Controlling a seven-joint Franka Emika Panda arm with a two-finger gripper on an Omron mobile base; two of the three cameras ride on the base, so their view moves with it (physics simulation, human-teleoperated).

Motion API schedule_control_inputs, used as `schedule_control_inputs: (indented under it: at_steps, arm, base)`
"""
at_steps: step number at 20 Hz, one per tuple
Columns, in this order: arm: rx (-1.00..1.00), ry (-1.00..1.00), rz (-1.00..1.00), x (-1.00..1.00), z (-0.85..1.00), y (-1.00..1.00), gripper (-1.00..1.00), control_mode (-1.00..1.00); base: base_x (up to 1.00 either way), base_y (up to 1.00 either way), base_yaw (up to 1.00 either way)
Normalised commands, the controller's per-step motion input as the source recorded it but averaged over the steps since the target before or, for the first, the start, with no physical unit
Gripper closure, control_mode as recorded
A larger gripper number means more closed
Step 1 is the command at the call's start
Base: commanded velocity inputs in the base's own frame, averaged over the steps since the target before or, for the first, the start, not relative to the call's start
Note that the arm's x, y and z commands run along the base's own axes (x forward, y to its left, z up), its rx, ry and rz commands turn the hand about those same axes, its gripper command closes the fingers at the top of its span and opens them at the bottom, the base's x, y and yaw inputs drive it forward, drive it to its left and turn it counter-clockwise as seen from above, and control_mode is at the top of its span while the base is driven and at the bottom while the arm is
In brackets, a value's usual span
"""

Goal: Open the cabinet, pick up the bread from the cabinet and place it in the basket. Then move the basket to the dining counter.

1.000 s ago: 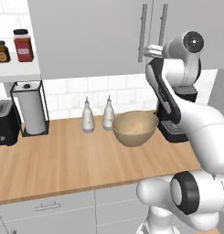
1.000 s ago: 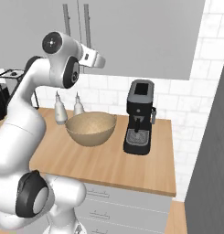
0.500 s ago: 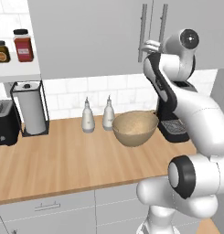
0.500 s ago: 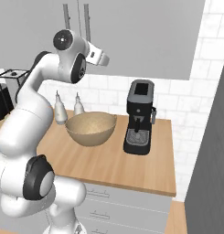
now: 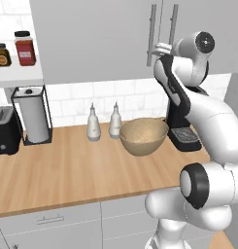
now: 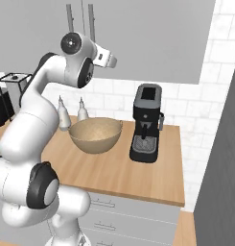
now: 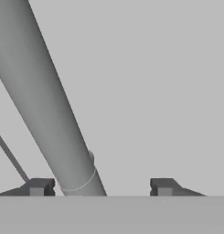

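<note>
Cabinet [image 5: 115,34], wall-mounted above the worktop, doors shut; gripper [image 7: 100,187], risen over the last second to the left bar handle [image 5: 152,35], fingers apart astride the bar, unclamped; basket [image 5: 144,136] waits below on the worktop.

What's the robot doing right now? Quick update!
Gripper open around a cabinet door handle. Cabinet shut. Basket waiting on the worktop. Nothing blocking.
</note>
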Motion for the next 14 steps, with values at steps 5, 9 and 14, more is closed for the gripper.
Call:
schedule_control_inputs:
  at_steps: [5, 9, 14]
  arm:
    - [0.01, -0.01, 0.00, -0.05, 0.00, -0.10, 1.00, -1.00]
    - [0.00, -0.12, 0.00, -0.60, 0.04, -0.28, 1.00, -1.00]
    - [0.00, -0.11, 0.00, -0.95, 0.20, -0.44, 1.00, -1.00]
  base:
    - [0.00, 0.00, 0.00]
    - [0.00, 0.00, 0.00]
    - [0.00, 0.00, 0.00]
